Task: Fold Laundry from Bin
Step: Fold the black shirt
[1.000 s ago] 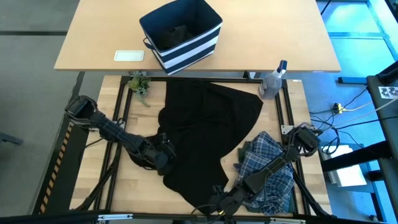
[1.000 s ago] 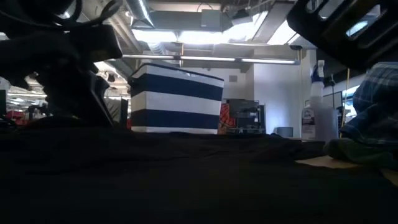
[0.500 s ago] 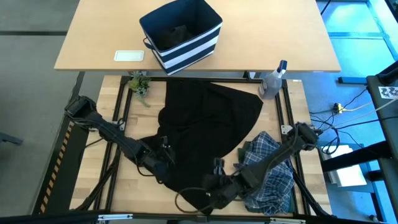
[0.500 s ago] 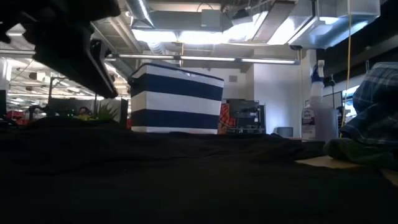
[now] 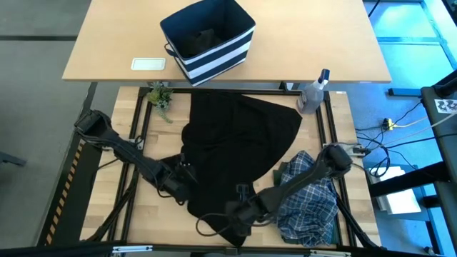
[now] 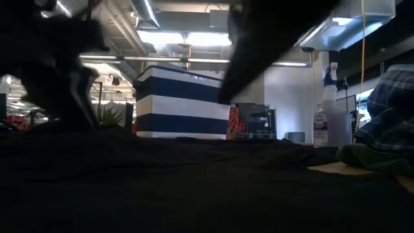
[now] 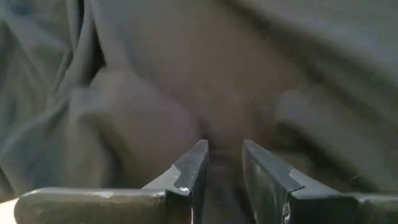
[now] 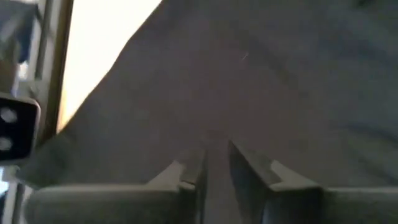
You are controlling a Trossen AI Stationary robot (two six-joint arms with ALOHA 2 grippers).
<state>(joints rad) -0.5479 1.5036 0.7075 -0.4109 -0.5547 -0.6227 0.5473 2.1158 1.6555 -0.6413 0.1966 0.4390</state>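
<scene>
The black garment (image 5: 235, 150) is the biggest thing here, spread loosely over the wooden surface (image 5: 136, 214) and not yet folded; the left pincer is low at its near part, and the right one is in the air above it. The left pincer (image 5: 187, 175) sits at the garment's left edge, its fingers (image 7: 193, 168) narrowed with a fold of black cloth between them, so it appears to be pinching the fabric. The right pincer (image 5: 239, 214) is above the near hem, to the right of the left one, with its fingers (image 8: 186, 174) drawn narrow over dark cloth.

Just right of the right pincer, under that arm, lies the plaid shirt (image 5: 310, 196) in a crumpled heap, with the olive-green garment (image 5: 285, 171) showing at its edge. Neither looks folded.

Well beyond both pincers, on the far surface, stands the striped bin (image 5: 208, 39). It looks nearly emptied, with only a small dark lump at its bottom.

My judgement: unloading is mostly done, and folding has barely begun, with all three garments left.
</scene>
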